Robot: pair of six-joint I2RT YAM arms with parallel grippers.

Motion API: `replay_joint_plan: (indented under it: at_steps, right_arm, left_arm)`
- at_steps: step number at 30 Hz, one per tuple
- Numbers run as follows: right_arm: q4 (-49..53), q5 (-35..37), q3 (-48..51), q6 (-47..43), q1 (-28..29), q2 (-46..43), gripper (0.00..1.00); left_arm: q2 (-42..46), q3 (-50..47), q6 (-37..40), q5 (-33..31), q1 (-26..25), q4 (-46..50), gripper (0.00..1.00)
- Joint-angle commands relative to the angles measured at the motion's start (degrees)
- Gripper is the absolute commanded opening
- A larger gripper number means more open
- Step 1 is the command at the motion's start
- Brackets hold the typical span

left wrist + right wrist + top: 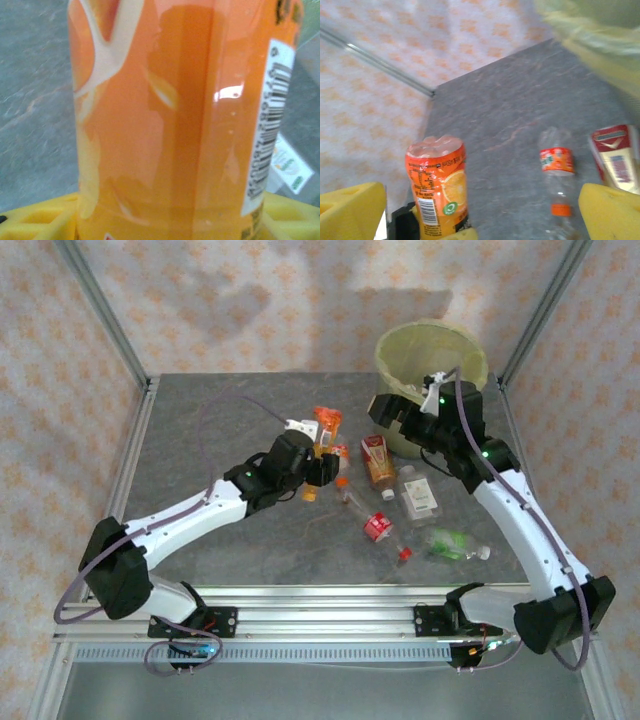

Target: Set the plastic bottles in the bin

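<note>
We have the left gripper closed partway on the orange-labelled bottle, lifted off the tabletop near its middle. Its yellow pads lie against the label in the wrist view. We judge the carry to be the step in hand. To the right, several bottles lie loose, among them a red-labelled one. The right gripper hangs empty, jaws wide apart, just beside the bin at the far right corner. Next we must let go of the held bottle short of the bin.
</note>
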State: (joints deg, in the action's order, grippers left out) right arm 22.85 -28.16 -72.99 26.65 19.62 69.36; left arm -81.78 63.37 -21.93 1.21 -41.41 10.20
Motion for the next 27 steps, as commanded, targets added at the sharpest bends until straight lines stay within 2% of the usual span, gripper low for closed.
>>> replay_joint_plan:
  at_steps: [1, 9, 20, 27]
  right_arm:
    - [-9.14, -8.53, 1.83, 4.04, 0.33, 0.90, 0.99]
    - [-11.07, -9.41, 1.73, 3.55, 2.12, 2.91, 0.99]
    - [-11.24, -9.70, 0.96, 2.67, 5.52, 6.03, 1.00]
    - [-11.56, -10.75, 0.08, 2.27, 8.11, 8.01, 0.95]
  left_arm:
    - [1.35, 1.42, 4.12, 8.17, 0.63, -5.04, 0.67]
    - [2.38, 2.97, 5.23, 18.04, 0.65, -7.44, 0.67]
    - [4.08, 3.43, 4.79, 21.02, 0.63, -8.43, 0.67]
    - [3.80, 4.19, 4.62, 21.48, 0.63, -8.77, 0.67]
